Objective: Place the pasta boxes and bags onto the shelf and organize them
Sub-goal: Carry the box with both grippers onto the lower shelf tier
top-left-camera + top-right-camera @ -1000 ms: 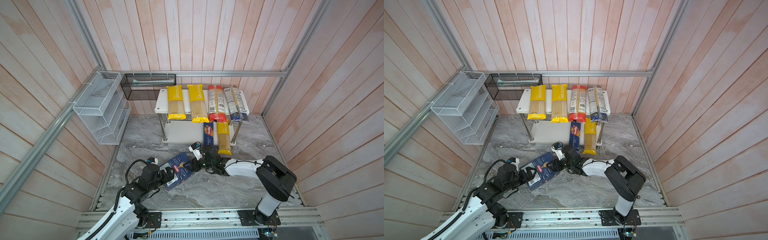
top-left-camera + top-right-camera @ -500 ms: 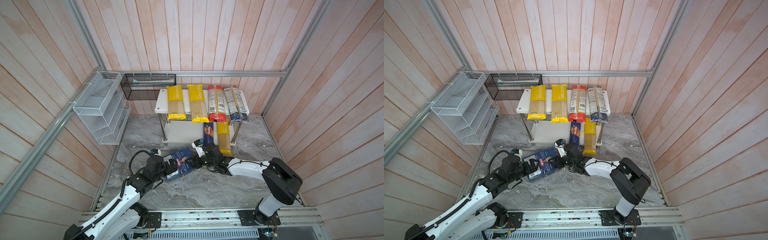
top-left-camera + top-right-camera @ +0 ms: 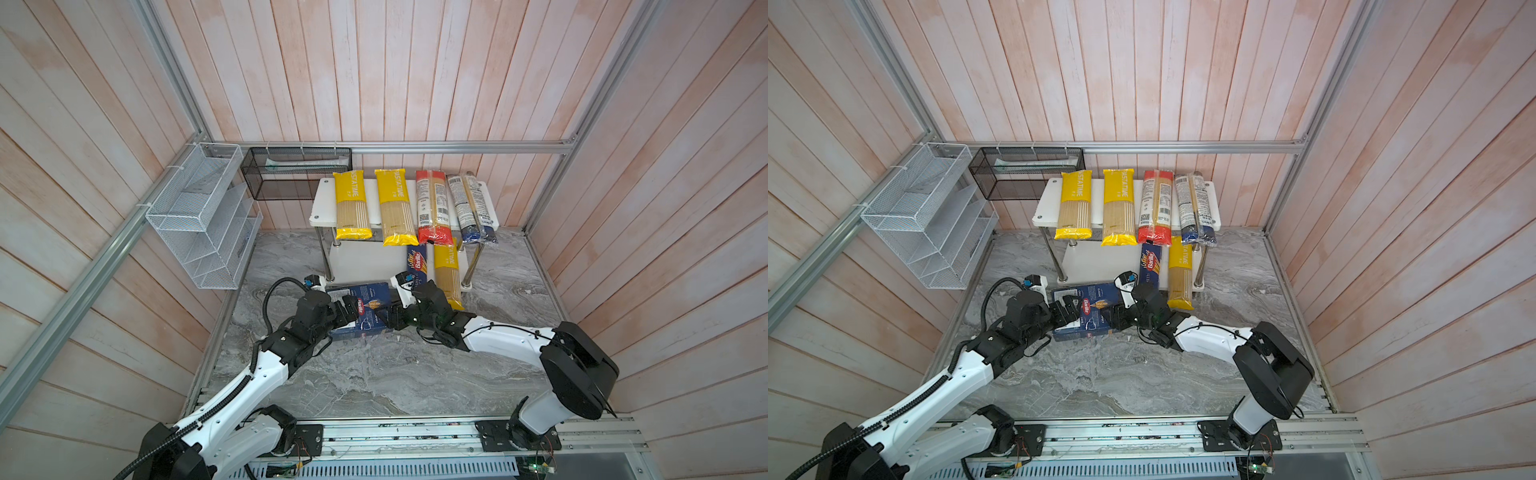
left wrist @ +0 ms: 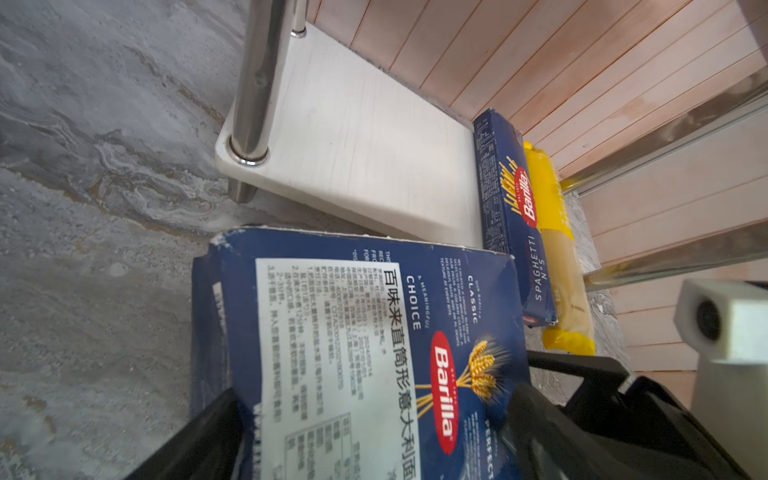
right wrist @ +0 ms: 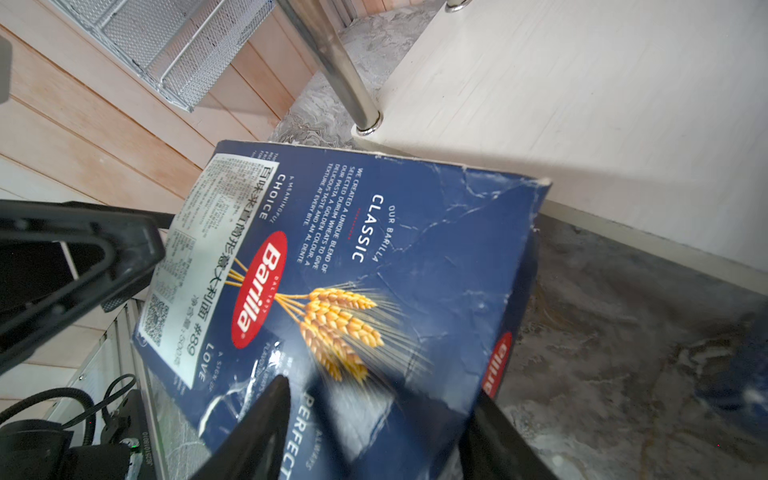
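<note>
The wide dark blue Barilla box hangs just in front of the shelf's lower board, and its far edge reaches that board's front edge. My left gripper is open around the box's left end. My right gripper is shut on its right end. On the lower board lie the narrow spaghetti box and a yellow bag. The top board carries two yellow bags, a red-ended bag and a blue-ended bag.
A white wire-mesh rack hangs on the left wall, and a black mesh basket on the back wall beside the shelf. A chrome shelf leg stands close to the box's left end. Bare board lies left of the narrow box.
Both arms have carried the wide box back toward the shelf, and it has turned square to the lower board's front edge. Both grippers are unchanged.
</note>
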`<state>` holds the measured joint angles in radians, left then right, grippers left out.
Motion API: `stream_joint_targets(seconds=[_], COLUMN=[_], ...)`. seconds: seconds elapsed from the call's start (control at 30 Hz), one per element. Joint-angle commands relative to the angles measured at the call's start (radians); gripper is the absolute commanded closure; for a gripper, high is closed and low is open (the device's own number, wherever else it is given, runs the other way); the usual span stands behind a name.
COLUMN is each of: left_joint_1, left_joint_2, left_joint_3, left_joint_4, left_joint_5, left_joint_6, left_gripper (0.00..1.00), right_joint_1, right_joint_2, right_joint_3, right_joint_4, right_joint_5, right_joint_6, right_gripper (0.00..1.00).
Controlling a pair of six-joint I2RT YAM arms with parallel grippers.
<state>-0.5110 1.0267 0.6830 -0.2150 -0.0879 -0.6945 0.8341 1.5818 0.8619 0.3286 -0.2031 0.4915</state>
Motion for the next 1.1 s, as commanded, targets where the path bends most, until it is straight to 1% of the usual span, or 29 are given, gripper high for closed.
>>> stream_joint_targets(seconds=[0.0, 0.23, 0.5, 0.63, 0.83, 1.07], left_joint_1=[-0.031, -0.024, 0.008, 0.029, 0.051, 0.069], left_joint_2=[0.029, 0.091, 0.120, 0.149, 0.191, 0.269], left_joint_3=[0.083, 0.148, 0.157, 0.171, 0.192, 0.270], left_joint_4=[0.246, 0.256, 0.272, 0.280, 0.285, 0.246], left_joint_5=[0.160, 0.167, 0.198, 0.232, 0.252, 0.268], left_joint_6=[0.025, 0.068, 0.083, 0.084, 0.090, 0.134], left_gripper=[0.00, 0.00, 0.00, 0.00, 0.00, 0.00], right_joint_1=[0.040, 0.033, 0.014, 0.000, -0.017, -0.059], right_joint_2=[-0.031, -0.032, -0.049, -0.048, -0.042, -0.028], right_joint_3=[0.055, 0.075, 0.081, 0.097, 0.135, 0.157], right_joint_4=[0.164, 0.169, 0.190, 0.192, 0.160, 0.153], right_joint_5=[-0.147, -0.126, -0.080, -0.076, -0.076, -0.093], right_joint_6=[-0.005, -0.002, -0.001, 0.004, -0.004, 0.008], right_gripper=[0.40, 0.39, 0.40, 0.40, 0.40, 0.40])
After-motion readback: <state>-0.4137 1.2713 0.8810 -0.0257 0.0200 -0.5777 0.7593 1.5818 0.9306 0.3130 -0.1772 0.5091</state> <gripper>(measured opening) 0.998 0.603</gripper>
